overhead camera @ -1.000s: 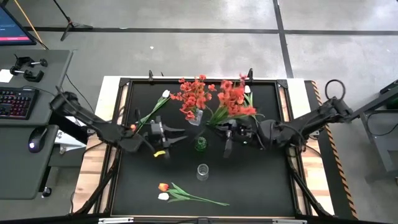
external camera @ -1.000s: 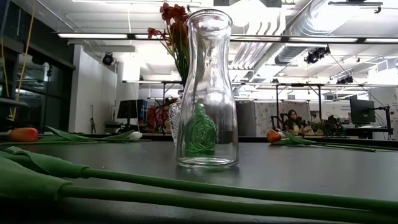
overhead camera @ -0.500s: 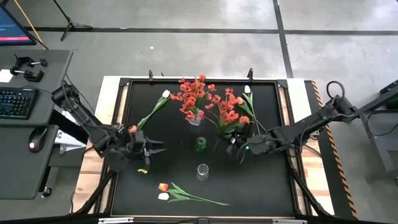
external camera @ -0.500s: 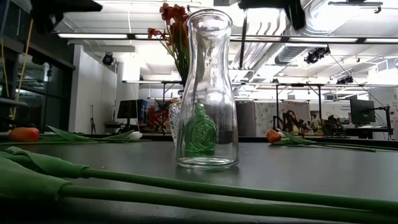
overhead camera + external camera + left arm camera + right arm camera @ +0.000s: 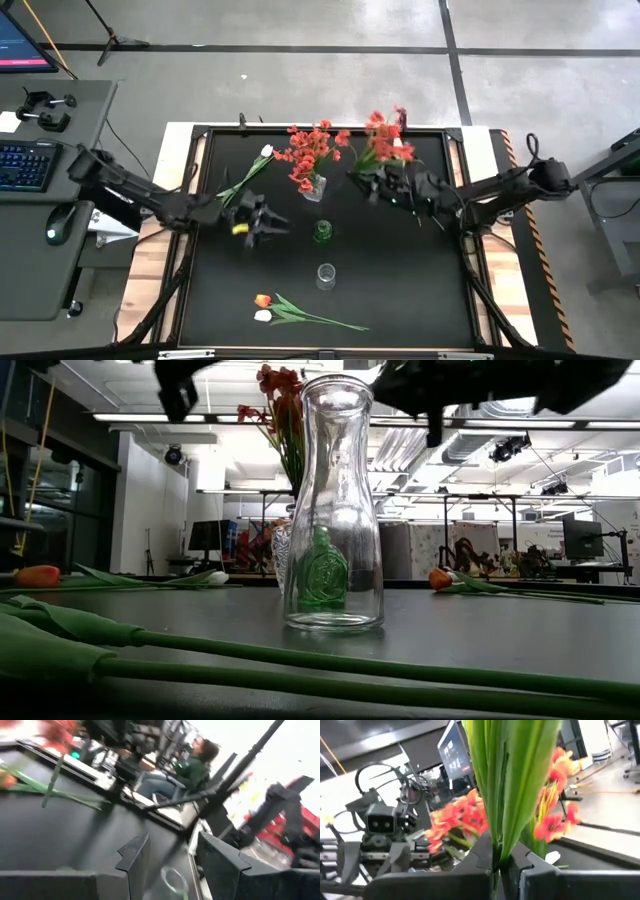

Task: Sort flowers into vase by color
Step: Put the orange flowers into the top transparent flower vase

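Red blossom spray on green stalks [image 5: 378, 140]: bushy, artificial, clenched in the right gripper [image 5: 372, 187] just right of centre at the far side of the black tabletop [image 5: 420, 290]. A second red spray stands in a clear glass vase [image 5: 313, 186] at far centre. Orange and white tulips [image 5: 262, 307] lie near. Left gripper [image 5: 268, 221], released and empty, hovers left of centre. Concrete floor [image 5: 300, 90] surrounds the table.

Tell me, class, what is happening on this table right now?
The right gripper has its jaws shut on a red flower spray, lifted near the vase of red flowers. The left gripper hangs open and empty. The green vase and clear vase stand empty; tulips lie on the table.
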You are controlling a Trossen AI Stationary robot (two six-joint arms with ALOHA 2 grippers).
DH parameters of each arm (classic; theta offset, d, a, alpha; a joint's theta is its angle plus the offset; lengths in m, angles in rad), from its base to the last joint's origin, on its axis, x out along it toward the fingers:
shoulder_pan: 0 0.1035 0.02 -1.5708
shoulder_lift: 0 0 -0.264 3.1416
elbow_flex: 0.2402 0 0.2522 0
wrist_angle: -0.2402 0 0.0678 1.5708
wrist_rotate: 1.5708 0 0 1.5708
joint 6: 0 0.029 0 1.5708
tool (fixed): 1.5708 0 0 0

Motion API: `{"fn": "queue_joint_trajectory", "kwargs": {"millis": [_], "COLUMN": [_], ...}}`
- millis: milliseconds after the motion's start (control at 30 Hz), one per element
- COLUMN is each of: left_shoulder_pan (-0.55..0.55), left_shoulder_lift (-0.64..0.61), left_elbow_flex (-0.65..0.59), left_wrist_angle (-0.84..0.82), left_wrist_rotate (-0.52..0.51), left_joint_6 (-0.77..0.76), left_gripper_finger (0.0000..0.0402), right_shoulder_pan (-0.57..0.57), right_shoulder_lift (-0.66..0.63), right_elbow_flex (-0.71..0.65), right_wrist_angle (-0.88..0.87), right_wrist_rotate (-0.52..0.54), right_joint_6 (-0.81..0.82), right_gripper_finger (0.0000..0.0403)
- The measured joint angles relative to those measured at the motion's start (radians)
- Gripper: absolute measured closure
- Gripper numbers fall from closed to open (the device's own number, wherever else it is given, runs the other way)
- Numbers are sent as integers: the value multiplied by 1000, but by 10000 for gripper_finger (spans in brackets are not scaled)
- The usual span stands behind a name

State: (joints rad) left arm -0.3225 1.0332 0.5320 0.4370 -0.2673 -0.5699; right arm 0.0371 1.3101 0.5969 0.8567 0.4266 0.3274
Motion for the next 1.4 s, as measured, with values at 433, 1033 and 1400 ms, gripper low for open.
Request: {"fn": "queue_joint_trajectory", "kwargs": {"millis": [433,1033,1400], "left_shoulder_pan": [161,199,199], "left_shoulder_lift": [-9,-104,-125], "left_elbow_flex": [0,0,0], "left_wrist_angle": [31,26,24], "left_wrist_rotate": [15,11,11], "left_joint_6": [36,138,172], "left_gripper_finger": [248,248,248], "right_shoulder_pan": [-111,-131,-122], "right_shoulder_lift": [180,347,347], "right_elbow_flex": [33,278,283], "right_wrist_angle": [157,-155,-237], "right_wrist_rotate": [-7,-1,0], "right_joint_6": [-69,-171,-171], "right_gripper_finger": [403,403,402]}}
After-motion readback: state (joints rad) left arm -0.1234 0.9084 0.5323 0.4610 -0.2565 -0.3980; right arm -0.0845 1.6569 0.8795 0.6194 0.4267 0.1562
